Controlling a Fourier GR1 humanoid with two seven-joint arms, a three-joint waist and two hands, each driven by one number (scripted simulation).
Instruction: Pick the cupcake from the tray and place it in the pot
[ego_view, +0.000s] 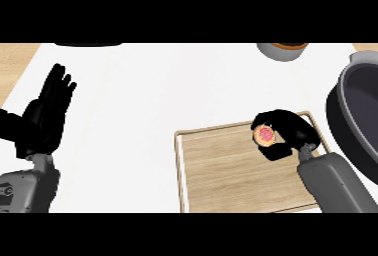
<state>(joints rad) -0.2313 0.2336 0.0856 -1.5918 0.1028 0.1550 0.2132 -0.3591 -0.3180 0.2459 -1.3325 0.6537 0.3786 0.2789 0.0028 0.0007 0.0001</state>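
So the right hand (284, 134) is curled around the cupcake (264, 134), pink top facing out, over the wooden tray's (221, 175) upper right corner, and that's right beside the dark pot (356, 107) at the frame's right edge, so probably a short hop. Forearm angles in from lower right. Left hand (46, 117) just rests spread, fingers up, at far left.

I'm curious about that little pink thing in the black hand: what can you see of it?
Only part of the cupcake shows: a round pinkish top with darker specks and an orange-tan rim. The right hand curls its fingers around it, hiding its sides. It sits over the wooden tray's far right corner, beside the dark pot.
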